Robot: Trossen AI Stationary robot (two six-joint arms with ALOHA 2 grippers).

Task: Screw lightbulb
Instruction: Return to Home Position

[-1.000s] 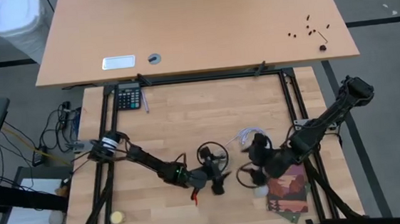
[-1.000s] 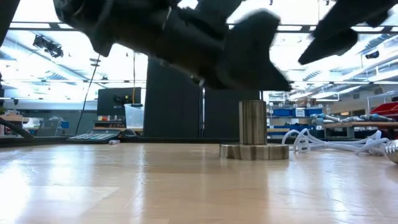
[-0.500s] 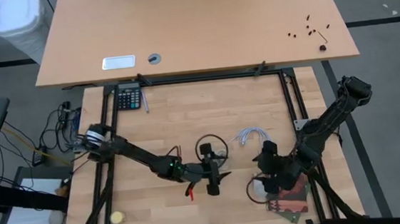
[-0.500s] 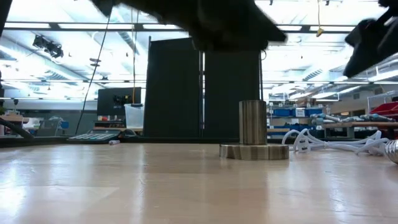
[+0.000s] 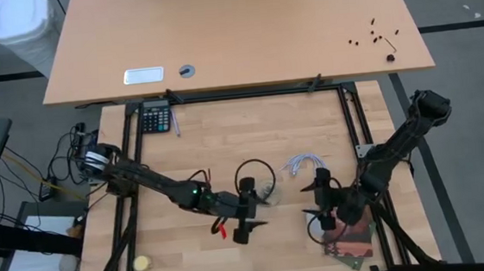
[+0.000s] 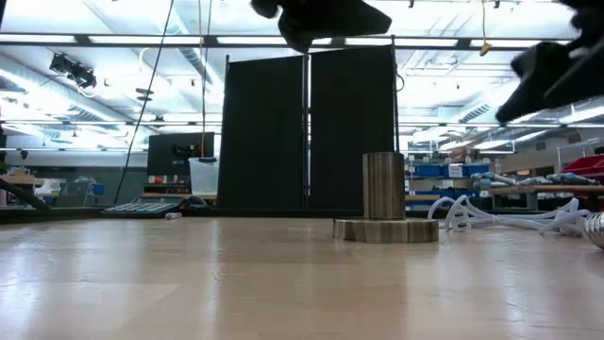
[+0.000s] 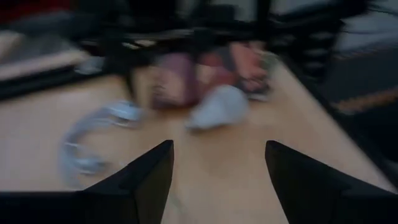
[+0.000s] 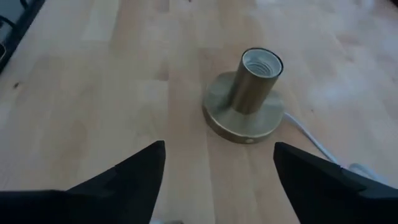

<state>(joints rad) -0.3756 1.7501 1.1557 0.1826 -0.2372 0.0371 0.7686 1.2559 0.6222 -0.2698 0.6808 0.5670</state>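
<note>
Left wrist view: the lightbulb (image 7: 217, 106) lies on its side on the worktop (image 7: 217, 168), just beside a reddish packet (image 7: 186, 78) — apart from the brass socket (image 8: 249, 93), which stands empty. Left jaws and right jaws are both spread wide — holding nothing

L gripper (image 7: 219, 146), R gripper (image 8: 219, 147): both jaws apart, raised.

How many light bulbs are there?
1. The lightbulb lies on the table beside the reddish packet, not in the socket. Others might be hidden.
</note>
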